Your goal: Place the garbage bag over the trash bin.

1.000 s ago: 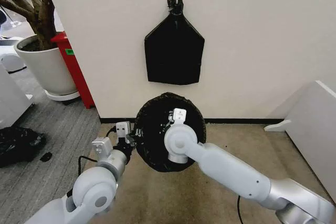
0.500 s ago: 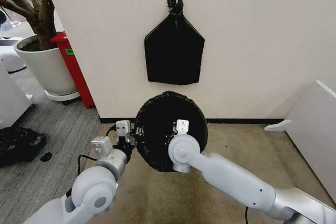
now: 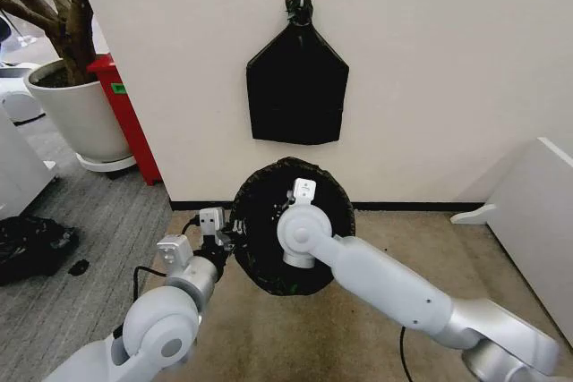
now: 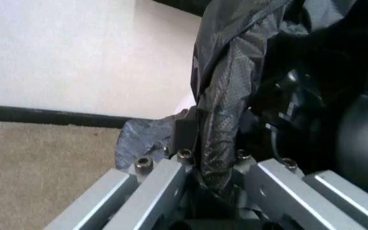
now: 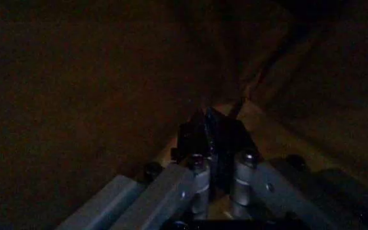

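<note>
Head view bright and evenly lit; right wrist view nearly dark; left wrist view softly blurred

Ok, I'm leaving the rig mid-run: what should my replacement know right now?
Left pincer: shut on the thin, wrinkly black plastic garbage bag, at the left rim of the bin.
Right pincer: shut, down inside the bag-lined opening.
Round trash bin: on the carpet at the wall, its mouth and visible walls covered by the bag.
Done: bag spread over the rim.
Left: probably just settling the liner, then letting go and pulling both arms clear.
</note>
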